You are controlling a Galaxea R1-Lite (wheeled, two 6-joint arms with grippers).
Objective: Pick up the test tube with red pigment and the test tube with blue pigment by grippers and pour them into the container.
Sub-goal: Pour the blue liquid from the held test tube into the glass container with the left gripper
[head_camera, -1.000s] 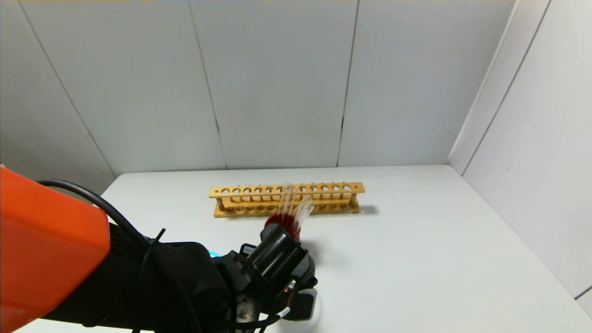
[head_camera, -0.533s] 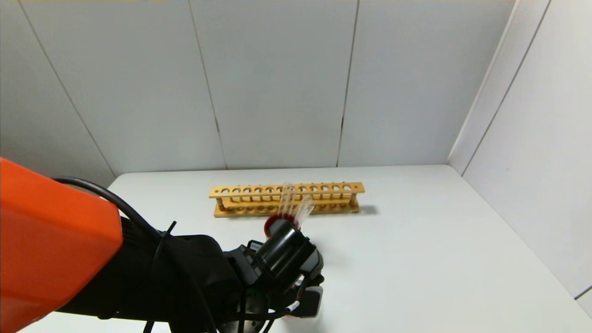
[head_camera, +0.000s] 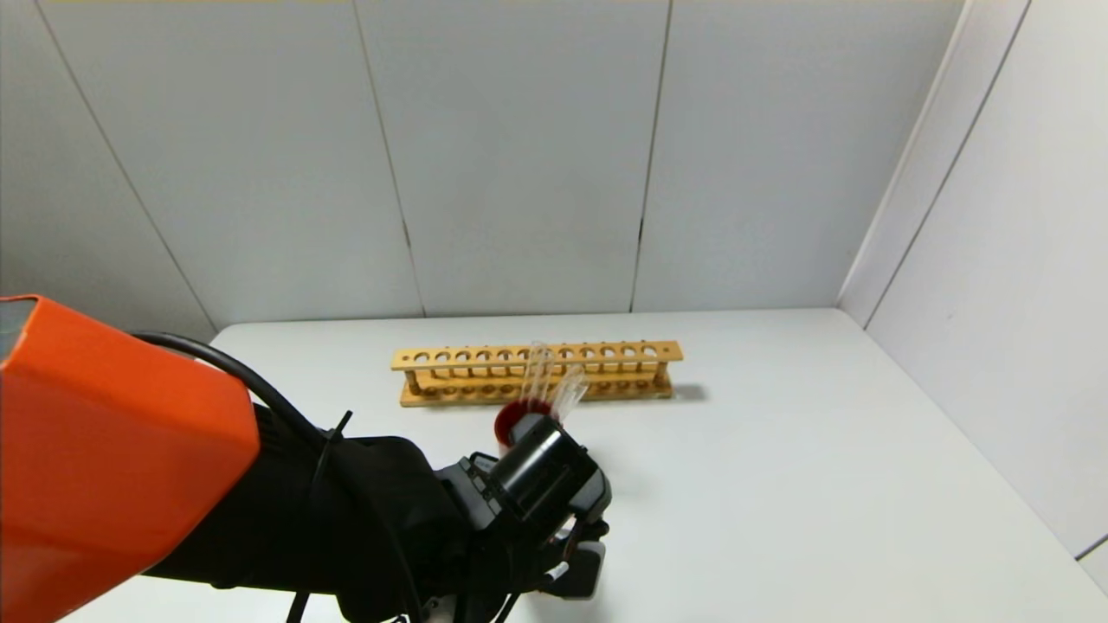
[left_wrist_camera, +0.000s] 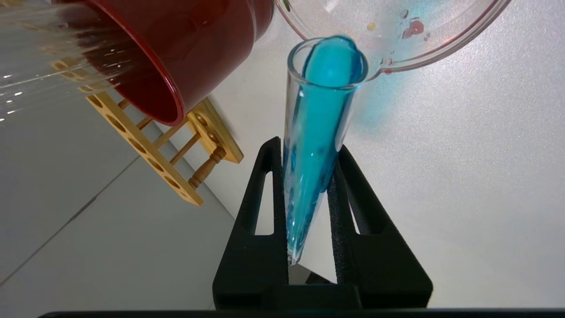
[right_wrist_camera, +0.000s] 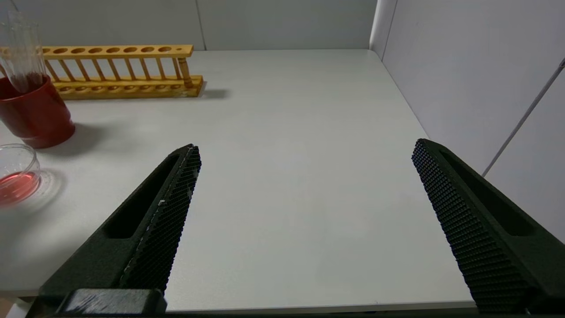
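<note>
1. The left hand (left_wrist_camera: 309, 176) is clamped on the blue tube (left_wrist_camera: 318, 132), tipped so its mouth sits at the rim of the glass beaker (left_wrist_camera: 397, 44).
2. Blue liquid fills the tube right to its lip. Judging by that, too quick a tilt could send it over the rim onto the worktop (right_wrist_camera: 287, 132).
3. The beaker already holds pinkish-red liquid.
4. The red cup (right_wrist_camera: 35, 115) with clear tubes stands just beside the beaker, so a swing of the wrist might knock it.
5. The right hand (right_wrist_camera: 304, 198) hangs wide open, well apart.
</note>
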